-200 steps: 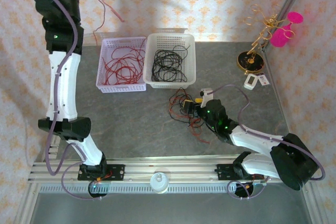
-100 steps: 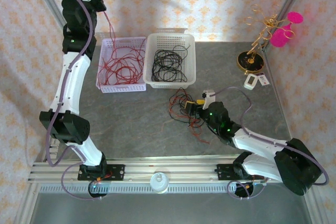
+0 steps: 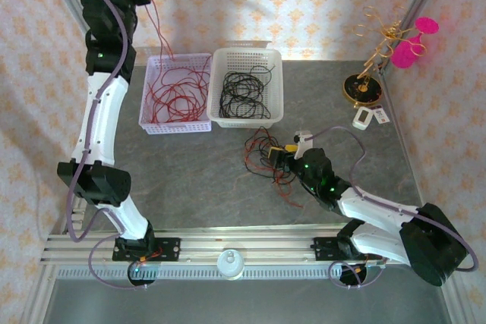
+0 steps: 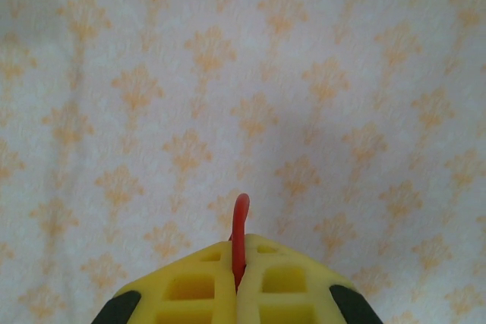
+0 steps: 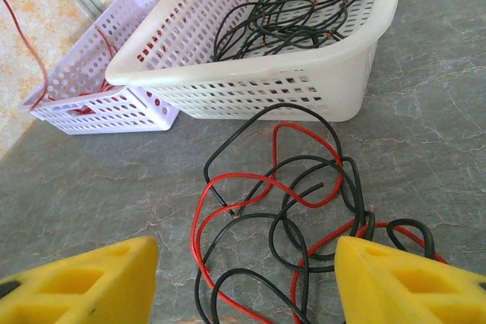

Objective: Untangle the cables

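My left fingers [image 4: 190,287] pinch a red cable [image 4: 240,218] high over the lavender basket [image 3: 176,128]; the white basket [image 3: 247,122] holds black ones. My right fingers [image 5: 99,278] are spread over the tangled clump [image 5: 281,210] on the desk [image 3: 190,180], not yet undone.

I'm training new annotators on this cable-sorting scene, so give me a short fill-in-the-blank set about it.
The cable pinched in the left end effector is ____.
The white basket holds only ____ cables.
The jaws of the right end effector, by the tangled clump, are ____.
Missing words: red; black; open.
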Controlling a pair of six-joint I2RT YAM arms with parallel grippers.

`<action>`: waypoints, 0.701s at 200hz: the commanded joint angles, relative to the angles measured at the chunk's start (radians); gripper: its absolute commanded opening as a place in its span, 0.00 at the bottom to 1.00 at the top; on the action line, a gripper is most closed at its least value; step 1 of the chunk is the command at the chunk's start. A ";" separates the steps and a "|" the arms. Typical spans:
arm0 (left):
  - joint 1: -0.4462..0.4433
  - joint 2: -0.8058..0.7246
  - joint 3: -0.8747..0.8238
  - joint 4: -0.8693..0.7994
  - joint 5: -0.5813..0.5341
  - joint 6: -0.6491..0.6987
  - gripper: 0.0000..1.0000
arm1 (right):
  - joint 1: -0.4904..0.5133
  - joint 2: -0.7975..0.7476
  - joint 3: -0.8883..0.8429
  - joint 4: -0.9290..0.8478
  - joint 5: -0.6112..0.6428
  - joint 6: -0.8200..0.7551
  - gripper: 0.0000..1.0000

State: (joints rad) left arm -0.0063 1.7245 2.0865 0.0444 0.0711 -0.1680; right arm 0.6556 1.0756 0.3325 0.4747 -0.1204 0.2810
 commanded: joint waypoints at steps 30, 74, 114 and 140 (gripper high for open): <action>-0.001 0.041 0.087 0.002 0.020 -0.022 0.00 | -0.002 -0.018 -0.013 -0.008 0.018 0.014 0.62; -0.001 0.043 -0.039 0.048 0.040 -0.050 0.00 | -0.002 -0.021 -0.015 -0.011 0.015 0.017 0.62; -0.038 0.068 -0.171 0.103 0.064 -0.077 0.00 | -0.002 -0.024 -0.015 -0.014 0.014 0.019 0.62; -0.059 0.063 -0.298 0.136 0.046 -0.093 0.00 | -0.002 -0.029 -0.016 -0.017 0.016 0.021 0.62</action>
State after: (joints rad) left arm -0.0425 1.7954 1.8816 0.1028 0.1020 -0.2325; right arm 0.6556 1.0676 0.3252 0.4683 -0.1204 0.2886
